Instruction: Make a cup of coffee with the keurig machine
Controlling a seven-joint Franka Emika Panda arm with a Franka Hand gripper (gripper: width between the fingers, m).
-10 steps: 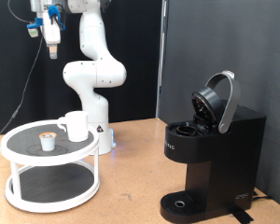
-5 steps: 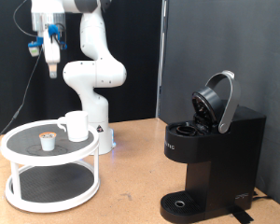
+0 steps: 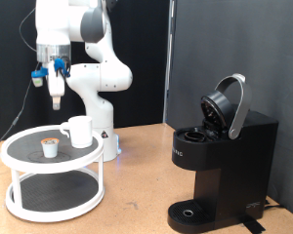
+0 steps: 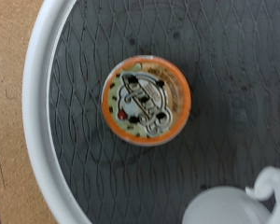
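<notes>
The white cup [image 3: 79, 132] stands on the top shelf of a round white stand [image 3: 20, 146] at the exterior view's left. A small pod [image 3: 50, 147] sits beside it. My gripper [image 3: 55, 99] hangs pointing down, well above the pod and clear of it. The wrist view looks straight down on the pod [image 4: 146, 102], orange-rimmed with a printed foil top, and shows part of the cup [image 4: 229, 205]. One of my fingertips appears at the bottom edge of that view. The black keurig machine [image 3: 220, 166] stands at the exterior view's right with its lid [image 3: 228, 105] raised.
The stand has a dark mesh top with a raised white rim [image 4: 37, 112] and a lower shelf [image 3: 51, 200]. It rests on a wooden table [image 3: 137, 185]. The robot base [image 3: 105, 141] stands just behind the stand. A black curtain hangs behind.
The arm has come down. My gripper has dropped from the exterior view's top toward the stand and now hangs above the pod. Cup, pod and machine have stayed put.
</notes>
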